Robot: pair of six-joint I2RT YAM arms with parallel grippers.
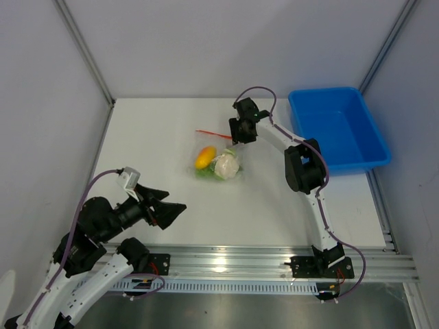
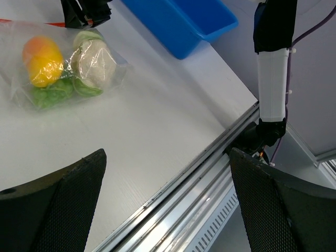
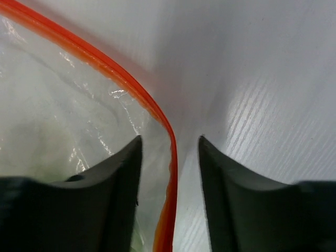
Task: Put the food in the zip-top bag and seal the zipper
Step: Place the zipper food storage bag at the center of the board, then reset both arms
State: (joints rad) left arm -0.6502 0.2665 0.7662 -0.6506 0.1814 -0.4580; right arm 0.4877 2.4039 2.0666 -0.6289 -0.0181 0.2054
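We could read no text, label, brand, number or sign on the zip-top bag [image 1: 218, 145], the blue tray [image 1: 322, 91] or the table [image 1: 151, 137].

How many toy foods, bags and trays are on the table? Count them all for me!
Toy foods: 3 (orange-yellow fruit, cauliflower, green cluster), all inside the bag
Zip-top bag: 1
Blue tray: 1
Total: 5
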